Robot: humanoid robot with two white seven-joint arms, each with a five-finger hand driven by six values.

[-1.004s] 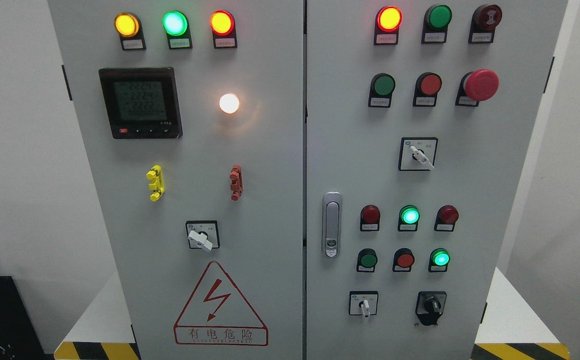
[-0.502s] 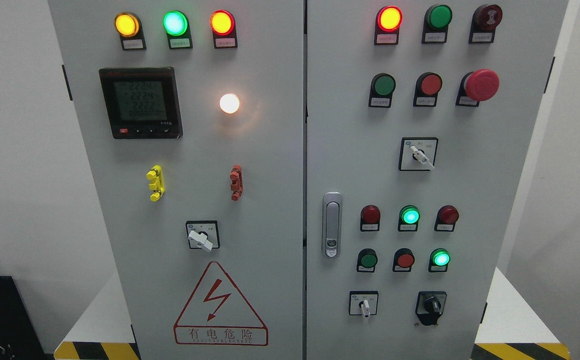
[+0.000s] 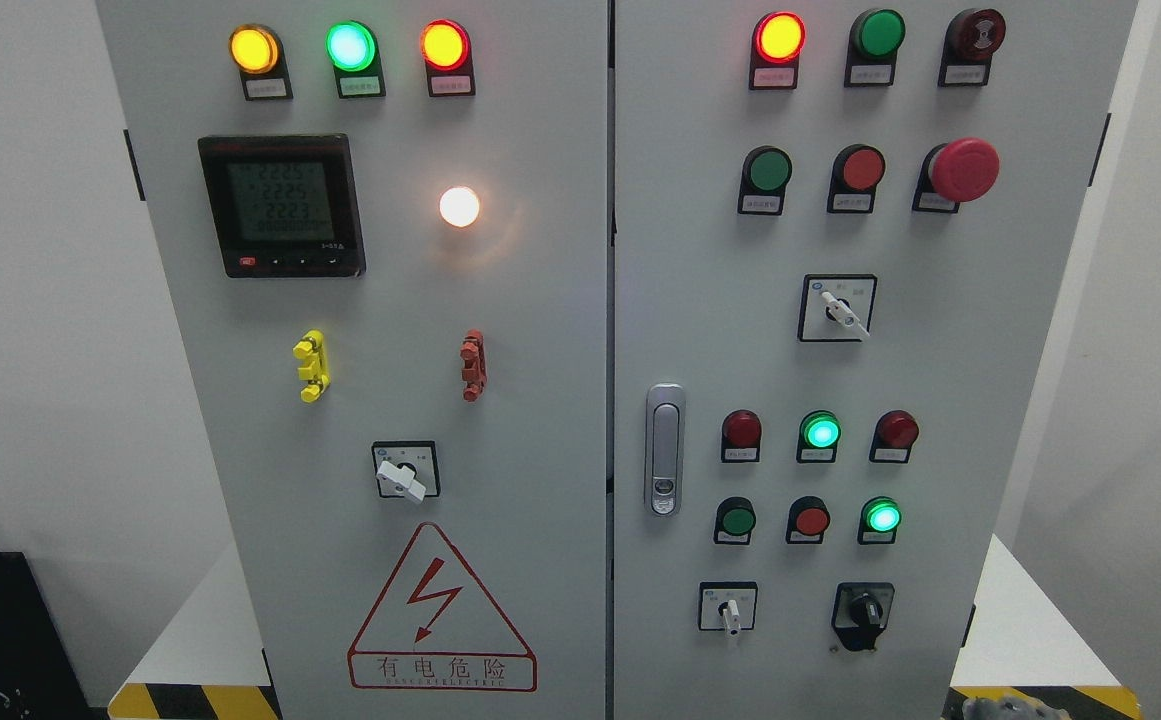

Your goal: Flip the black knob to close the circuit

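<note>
Facing the camera, a grey cabinet (image 3: 540, 330) with two doors is seen, standing on a white bench (image 3: 1025, 625) edged with yellow-and-black striping. The black knob (image 3: 863, 610) is mounted at the lower right of the right door, just right of a small white selector switch (image 3: 729, 608) and below a lit green lamp (image 3: 881, 517). Nothing is touching the knob. At the bottom edge, right of the cabinet, a small grey shape (image 3: 990, 706) is only just caught; whether it belongs to the right hand, and whether any fingers are released or clenched, cannot be told. The left hand is not shown. On the left door a digital meter (image 3: 281, 205), a glowing white lamp (image 3: 459, 206) and a red warning triangle (image 3: 440, 612) are displayed. A red mushroom button (image 3: 962, 170) is fitted at the upper right.
</note>
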